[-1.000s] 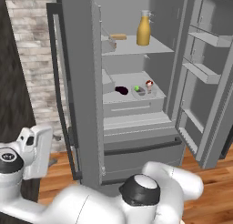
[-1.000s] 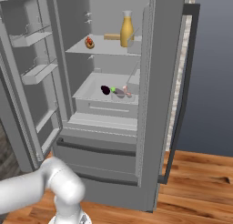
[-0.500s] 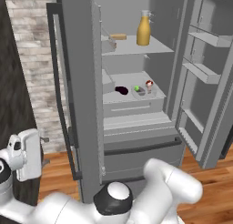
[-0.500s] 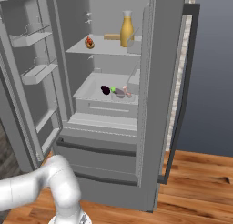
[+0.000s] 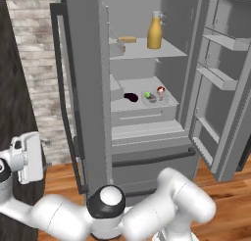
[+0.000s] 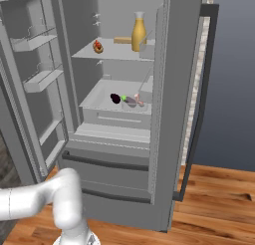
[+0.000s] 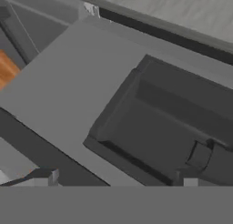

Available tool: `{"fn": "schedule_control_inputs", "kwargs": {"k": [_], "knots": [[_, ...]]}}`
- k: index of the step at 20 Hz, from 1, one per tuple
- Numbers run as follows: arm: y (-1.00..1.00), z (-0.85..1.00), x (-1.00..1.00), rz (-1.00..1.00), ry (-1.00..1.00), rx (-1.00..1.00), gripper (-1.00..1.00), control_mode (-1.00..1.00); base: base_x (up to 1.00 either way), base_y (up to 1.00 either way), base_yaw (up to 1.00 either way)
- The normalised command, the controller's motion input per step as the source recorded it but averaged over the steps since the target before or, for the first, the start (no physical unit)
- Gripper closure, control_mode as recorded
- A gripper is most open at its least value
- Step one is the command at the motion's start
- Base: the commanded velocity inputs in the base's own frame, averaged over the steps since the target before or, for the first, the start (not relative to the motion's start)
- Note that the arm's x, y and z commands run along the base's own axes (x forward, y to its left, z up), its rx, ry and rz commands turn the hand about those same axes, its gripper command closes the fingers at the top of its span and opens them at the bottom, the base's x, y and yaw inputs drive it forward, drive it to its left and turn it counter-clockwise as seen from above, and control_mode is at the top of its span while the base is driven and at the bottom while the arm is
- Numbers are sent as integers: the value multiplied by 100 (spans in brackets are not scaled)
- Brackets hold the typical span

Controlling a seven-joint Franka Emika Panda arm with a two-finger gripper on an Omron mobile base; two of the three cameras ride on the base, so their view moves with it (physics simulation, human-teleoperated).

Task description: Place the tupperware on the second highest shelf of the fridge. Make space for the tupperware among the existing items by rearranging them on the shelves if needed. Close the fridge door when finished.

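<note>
In the left base view the pincer (image 5: 27, 159) sits at the far left, low beside the open dispenser door; whether its fingers are spread or pressed together I cannot tell. The hand view looks close onto a dark dispenser recess (image 7: 173, 123) set in a flat grey panel.

Right of that, the fridge (image 5: 88, 88) stands tall and grey with a dark vertical bar handle (image 5: 66, 88), and its interior is exposed. The upper visible shelf (image 5: 147, 51) carries a tall orange-yellow bottle (image 5: 155, 32) with a pale cap and, to its left, a small yellowish item (image 5: 127, 39). In the right base view a small red thing (image 6: 98, 46) also rests on that shelf. Below, a clear drawer (image 5: 142, 108) holds a dark purple item (image 5: 131, 96) and small green and red pieces.

At far right the fridge door (image 5: 225, 88) hangs wide open, with pale bins on its inner side.
</note>
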Motion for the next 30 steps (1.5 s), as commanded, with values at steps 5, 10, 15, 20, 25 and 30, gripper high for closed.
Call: {"fn": "schedule_control_inputs", "kwargs": {"k": [5, 10, 15, 20, 25, 30], "knots": [[-12, -23, 32, 0, 15, -2, -100, -100, 0, 0, 0], [-82, -33, -1, -1, 9, -1, -100, -100, 0, 0, 0], [-98, -19, 0, -3, 4, -5, -100, -100, 0, 0, 0], [-85, -4, 0, 0, 0, -17, -100, -100, 0, 0, 0], [-88, 0, 0, 0, 0, -22, -100, -100, 0, 0, 0], [-84, 2, 0, 0, 0, -17, -100, -100, 0, 0, 0]]}}
